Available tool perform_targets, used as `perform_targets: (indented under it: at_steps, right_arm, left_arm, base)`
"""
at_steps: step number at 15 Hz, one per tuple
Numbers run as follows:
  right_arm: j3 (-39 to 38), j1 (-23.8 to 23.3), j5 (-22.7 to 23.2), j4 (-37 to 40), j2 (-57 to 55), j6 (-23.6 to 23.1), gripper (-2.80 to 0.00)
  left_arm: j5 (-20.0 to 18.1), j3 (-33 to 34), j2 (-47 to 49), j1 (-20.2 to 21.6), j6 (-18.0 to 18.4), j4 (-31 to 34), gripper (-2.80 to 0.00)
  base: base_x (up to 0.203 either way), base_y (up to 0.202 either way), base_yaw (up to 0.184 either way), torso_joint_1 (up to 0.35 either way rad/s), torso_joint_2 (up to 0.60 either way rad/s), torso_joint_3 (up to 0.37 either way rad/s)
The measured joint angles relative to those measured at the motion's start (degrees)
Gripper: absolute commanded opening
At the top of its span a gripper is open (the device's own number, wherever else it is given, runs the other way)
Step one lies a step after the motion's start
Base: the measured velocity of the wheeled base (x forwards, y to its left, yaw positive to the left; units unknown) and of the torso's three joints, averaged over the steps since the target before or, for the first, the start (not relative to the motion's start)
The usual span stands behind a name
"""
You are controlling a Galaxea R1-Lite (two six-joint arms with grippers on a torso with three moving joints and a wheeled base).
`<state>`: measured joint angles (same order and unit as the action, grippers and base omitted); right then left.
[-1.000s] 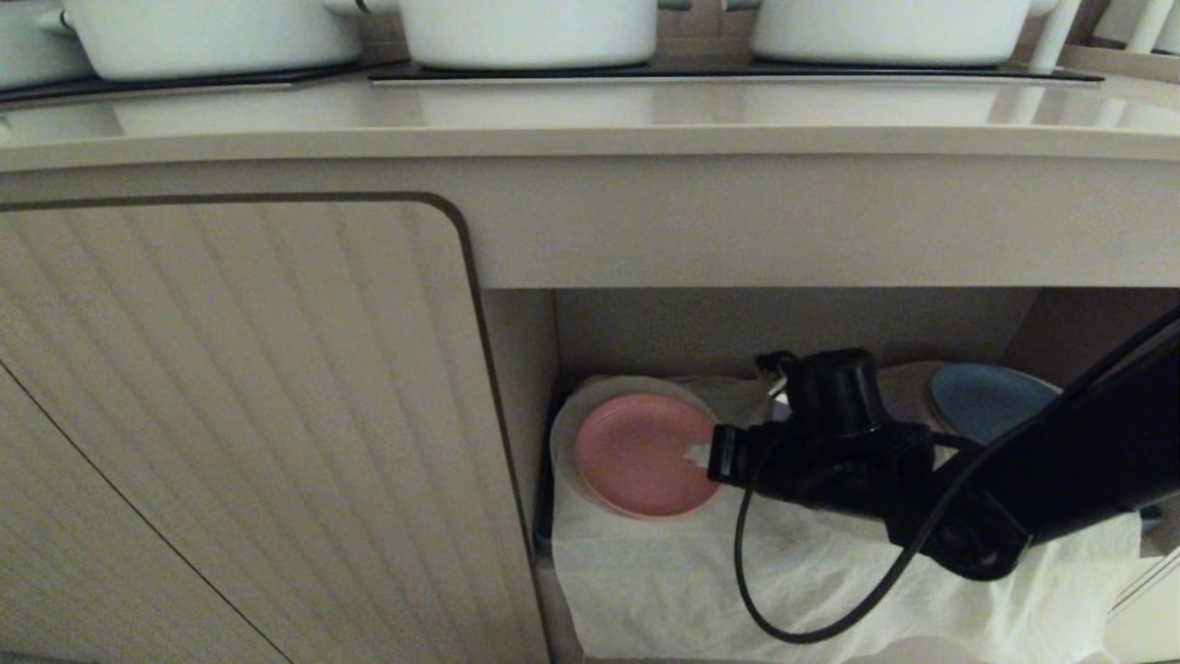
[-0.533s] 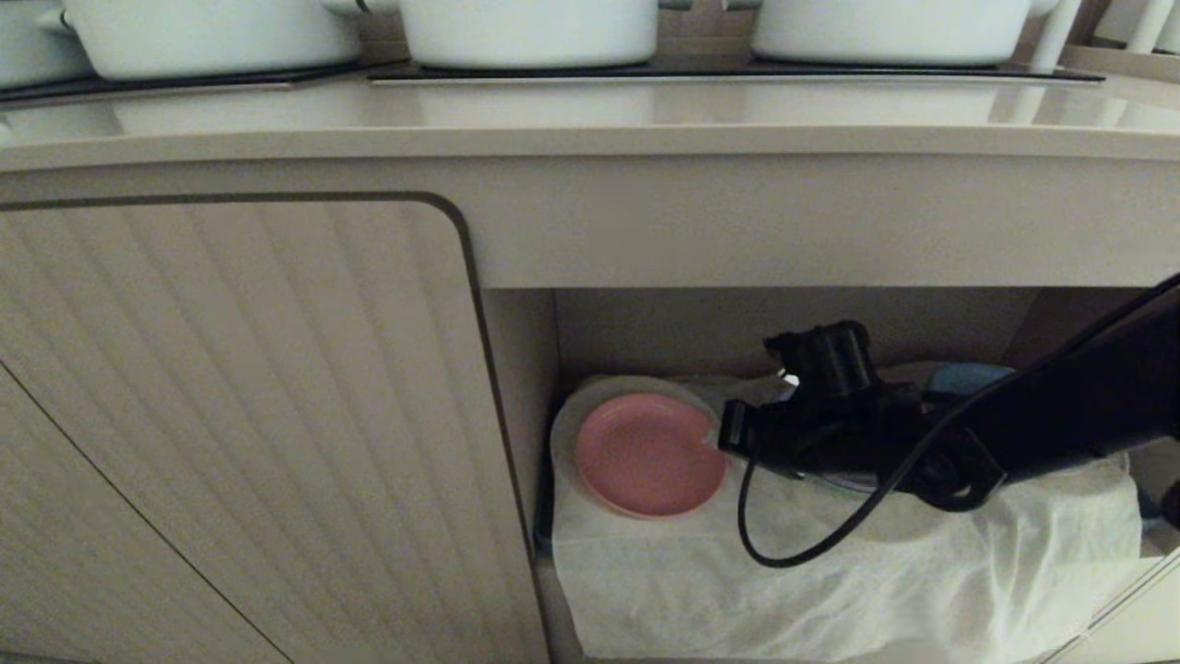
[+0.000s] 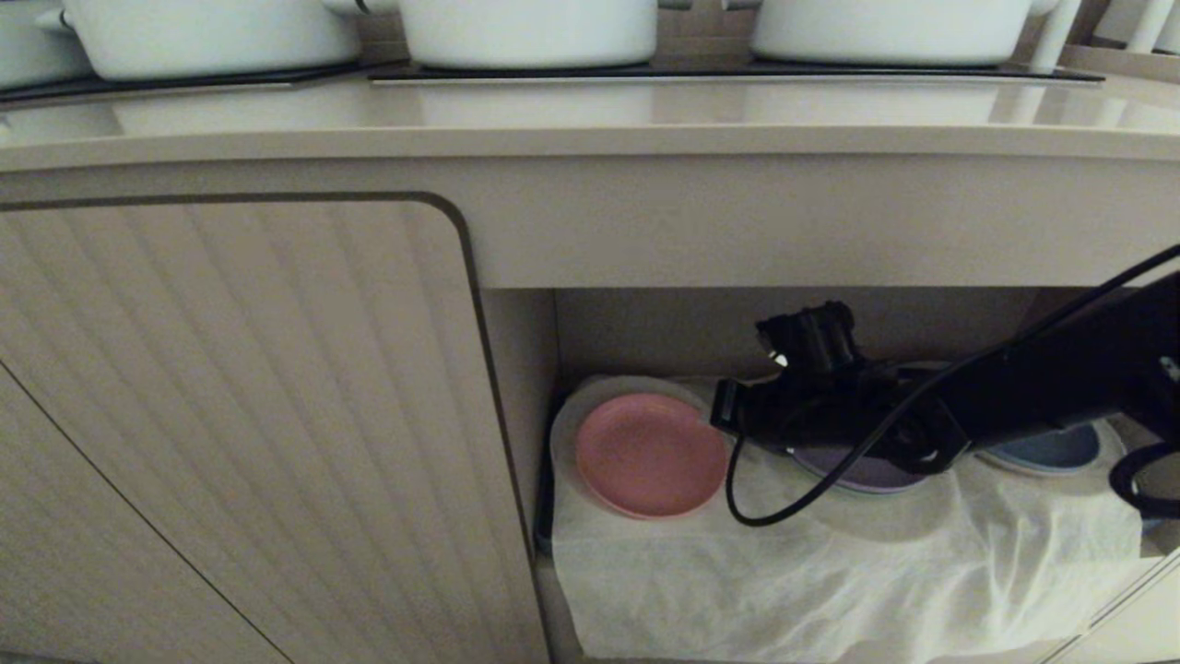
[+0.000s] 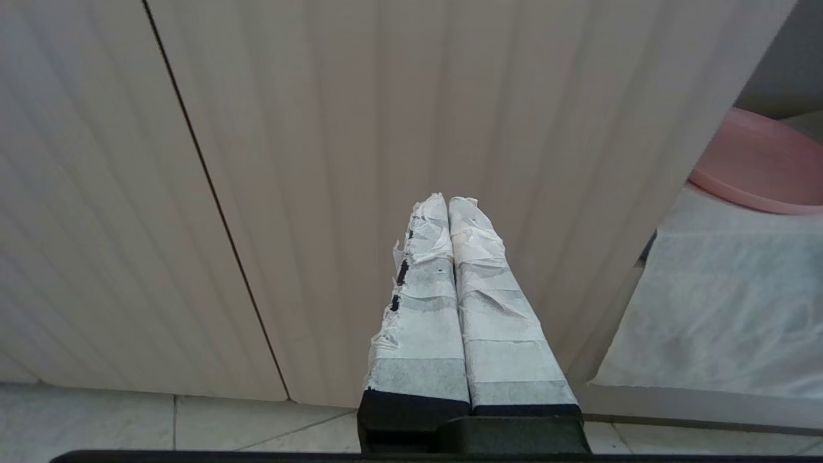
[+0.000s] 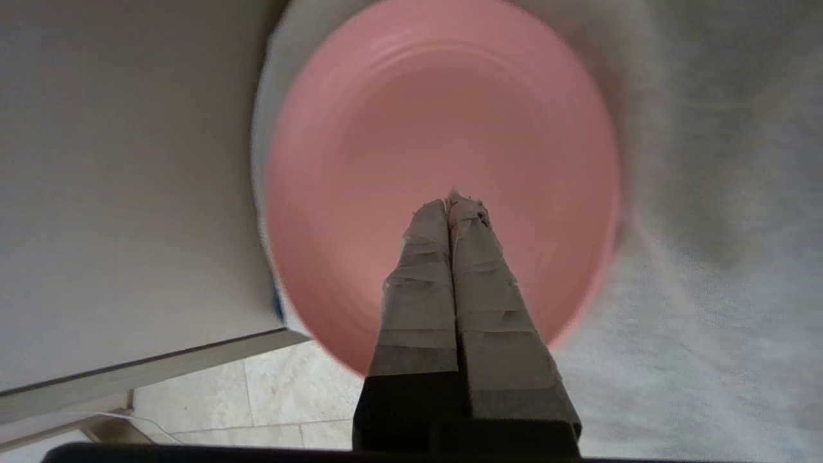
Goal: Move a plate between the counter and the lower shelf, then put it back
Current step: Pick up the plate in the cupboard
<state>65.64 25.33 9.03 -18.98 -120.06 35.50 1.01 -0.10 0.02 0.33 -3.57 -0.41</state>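
Observation:
The pink plate [image 3: 650,454] lies on a larger white plate [image 3: 564,433] at the left end of the lower shelf [image 3: 830,572], whose board is covered in wrinkled white cloth. My right gripper [image 5: 450,202] reaches into the recess from the right, shut and holding nothing. Its taped fingers point across the pink plate [image 5: 443,116] from just off the plate's right rim. In the head view only the gripper's black body [image 3: 737,415] shows. My left gripper [image 4: 448,200] is shut and empty, low in front of the ribbed cabinet door [image 4: 321,161]. The counter [image 3: 590,120] runs above.
A purple plate [image 3: 857,472] and a blue plate [image 3: 1051,450] sit on the cloth under my right arm. Four white pots [image 3: 525,28] stand on the black hob at the counter's back. The recess roof is close above my right wrist. A cable loop [image 3: 765,512] hangs from it.
My right arm has shifted inside the recess, its tip still near the plate's right rim. The purple and blue plates now show beneath it. The pink plate has not moved.

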Motion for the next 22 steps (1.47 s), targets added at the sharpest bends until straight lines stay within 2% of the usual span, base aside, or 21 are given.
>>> perform_targets:
  at_steps: [2, 3, 8, 12, 16, 19, 22]
  right_arm:
    - [0.2, -0.06, 0.02, 0.1, -0.54, -0.02, -2.8]
    - [0.24, -0.04, 0.02, 0.1, -0.69, -0.09, 0.0]
    - [-0.36, -0.24, -0.32, 0.93, -0.97, -0.26, 0.0]
    - [-0.48, -0.3, -5.79, 0.89, -1.74, -0.28, 0.0]
    - [-0.37, -0.26, -6.13, 0.87, -2.27, -0.48, 0.0]
    - [-0.15, -0.22, -6.1, 0.82, -3.09, -4.08, 0.0]
    - [0.42, -0.17, -6.09, 0.9, -4.01, -4.77, 0.0]
  left_arm:
    - [0.0, 0.0, 0.0, 0.0, 0.0, 0.0, -2.8]
    - [0.0, 0.0, 0.0, 0.0, 0.0, -0.02, -2.8]
    - [0.02, 0.0, 0.0, 0.0, 0.0, -0.02, -2.8]
    - [0.04, 0.0, 0.0, 0.0, 0.0, -0.02, -2.8]
    - [0.02, 0.0, 0.0, 0.0, 0.0, -0.02, -2.8]
    - [0.01, 0.0, 0.0, 0.0, 0.0, -0.02, -2.8]
    - [0.0, 0.0, 0.0, 0.0, 0.0, -0.05, -2.8]
  base:
    - [0.0, 0.0, 0.0, 0.0, 0.0, 0.0]
    - [0.0, 0.0, 0.0, 0.0, 0.0, 0.0]
    - [0.0, 0.0, 0.0, 0.0, 0.0, 0.0]
    - [0.0, 0.0, 0.0, 0.0, 0.0, 0.0]
    - [0.0, 0.0, 0.0, 0.0, 0.0, 0.0]
    - [0.0, 0.0, 0.0, 0.0, 0.0, 0.0]
    - [0.0, 0.0, 0.0, 0.0, 0.0, 0.0]
